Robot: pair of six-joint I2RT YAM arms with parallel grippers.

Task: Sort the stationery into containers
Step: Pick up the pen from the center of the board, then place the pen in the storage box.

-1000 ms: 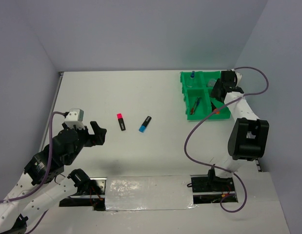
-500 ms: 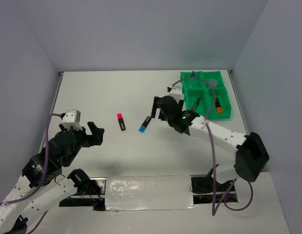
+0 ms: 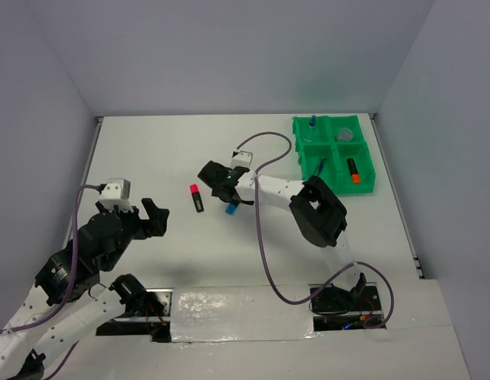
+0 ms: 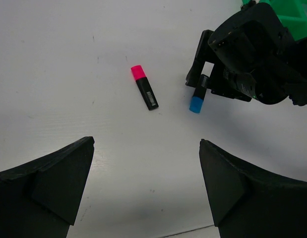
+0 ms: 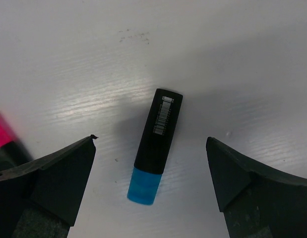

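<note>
The blue-ended highlighter [image 5: 155, 144] lies flat on the white table, directly below my open right gripper [image 5: 151, 140], its fingers standing either side without touching it. In the top view the right gripper [image 3: 221, 188] hides most of it; only the blue end [image 3: 230, 210] shows. The pink-ended highlighter [image 3: 197, 197] lies just to the left. The green tray [image 3: 336, 145] at the back right holds the orange-ended highlighter [image 3: 353, 172], thin pens [image 3: 318, 168], the blue-capped bottle [image 3: 313, 123] and the round tub [image 3: 345, 134]. My left gripper [image 3: 153, 215] hangs open and empty at the near left.
In the left wrist view the pink highlighter [image 4: 144, 93] and blue highlighter [image 4: 198, 99] lie ahead of my left gripper [image 4: 147, 143], with the right gripper's black body [image 4: 252, 64] above the blue one. Purple cables trail from both arms.
My right arm has swung from the green tray leftward across the table to hover over the blue highlighter. The orange highlighter now lies in the tray. The left arm has barely moved.
</note>
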